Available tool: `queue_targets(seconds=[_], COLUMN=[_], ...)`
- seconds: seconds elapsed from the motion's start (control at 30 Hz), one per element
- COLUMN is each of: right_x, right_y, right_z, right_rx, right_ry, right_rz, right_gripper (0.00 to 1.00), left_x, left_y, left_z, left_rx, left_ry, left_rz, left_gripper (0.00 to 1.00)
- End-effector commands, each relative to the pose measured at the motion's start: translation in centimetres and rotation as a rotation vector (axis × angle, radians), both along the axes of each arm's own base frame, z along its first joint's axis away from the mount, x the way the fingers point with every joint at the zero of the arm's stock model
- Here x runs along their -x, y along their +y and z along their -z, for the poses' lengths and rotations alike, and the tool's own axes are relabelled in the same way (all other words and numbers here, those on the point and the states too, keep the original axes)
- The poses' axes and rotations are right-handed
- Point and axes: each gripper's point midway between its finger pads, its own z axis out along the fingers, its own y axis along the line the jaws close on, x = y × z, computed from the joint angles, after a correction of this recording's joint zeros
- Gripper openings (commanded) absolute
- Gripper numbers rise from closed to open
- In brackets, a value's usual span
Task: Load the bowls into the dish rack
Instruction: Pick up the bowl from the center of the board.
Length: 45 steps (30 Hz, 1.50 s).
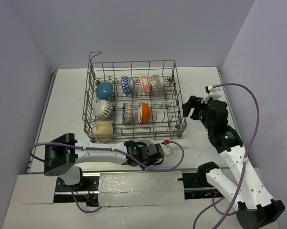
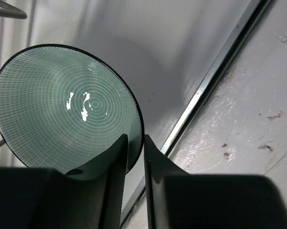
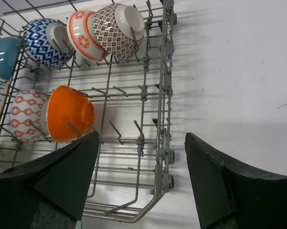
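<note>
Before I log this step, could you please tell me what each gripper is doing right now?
Left gripper: closing on the green bowl, at its rim.
Right gripper: open, holding nothing.

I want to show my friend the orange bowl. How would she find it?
Look in the big grey wire dish rack. In its middle row, the orange bowl sits furthest right, beside a red-and-white patterned bowl; it is the only plain orange one.
</note>
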Motion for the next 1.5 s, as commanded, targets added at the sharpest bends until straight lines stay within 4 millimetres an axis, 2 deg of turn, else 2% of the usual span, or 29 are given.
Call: queue_targets(seconds=[0.0,0.13,0.23,0.33,0.53,0.63,0.67,0.73,0.83,0.9,1.03,1.17,1.23,1.3,1.47], right_x=[-0.2,-0.1,-0.2,-0.1,-0.1,-0.1,-0.1,0.0,0.0,0.0,0.4,0.4,0.5,0.6,0.5], right_y=[0.3,0.3,0.3,0.3,0.3,0.3,0.4,0.4,0.1,-0.8,-1.6,-2.3,-2.6,-2.7,-2.5], right_z=[-0.5,-0.5,-0.4,-0.5,-0.6,-0.6,-0.6,-0.6,-0.9,-1.0,-1.7,-2.0,-2.1,-2.2,-2.1], right_rx=[-0.012,-0.011,-0.011,-0.013,-0.011,-0.011,-0.013,-0.013,-0.013,-0.013,-0.018,-0.019,-0.02,-0.024,-0.027], right_ry=[-0.03,-0.031,-0.026,-0.03,-0.032,-0.032,-0.033,-0.033,-0.043,-0.053,-0.091,-0.105,-0.112,-0.121,-0.123], right_rz=[-0.008,-0.009,-0.008,-0.01,-0.007,-0.011,-0.015,-0.015,-0.004,0.051,0.089,0.129,0.148,0.155,0.143], right_gripper=[0.8,0.8,0.8,0.8,0.8,0.8,0.8,0.8,0.8,0.8,0.81,0.82,0.82,0.82,0.82], left_x=[-0.7,-0.9,-0.9,-0.7,0.1,1.0,1.2,1.7,2.3,2.1,1.2,0.6,-0.4,-1.3,-3.9], left_y=[-0.3,-0.2,-0.5,-0.7,-1.1,-1.5,-1.6,-1.7,-1.2,-1.0,0.5,1.6,1.9,2.7,2.3], left_z=[-1.2,-1.2,-2.2,-3.2,-5.0,-7.2,-8.7,-10.5,-15.4,-17.8,-23.0,-26.7,-28.4,-29.3,-32.2], left_rx=[0.039,0.032,0.059,0.086,0.138,0.207,0.252,0.3,0.441,0.513,0.672,0.797,0.859,0.91,1.088], left_ry=[-0.052,-0.056,-0.059,-0.048,-0.007,0.029,0.038,0.06,0.07,0.061,-0.003,-0.054,-0.104,-0.161,-0.264], left_rz=[-0.018,-0.031,-0.034,-0.031,-0.023,-0.013,-0.015,-0.009,-0.015,-0.037,-0.083,-0.102,-0.144,-0.183,-0.236], left_gripper=[0.23,0.15,0.11,0.0,0.0,0.0,0.0,0.0,0.0,0.0,0.0,0.0,0.0,0.0,0.0])
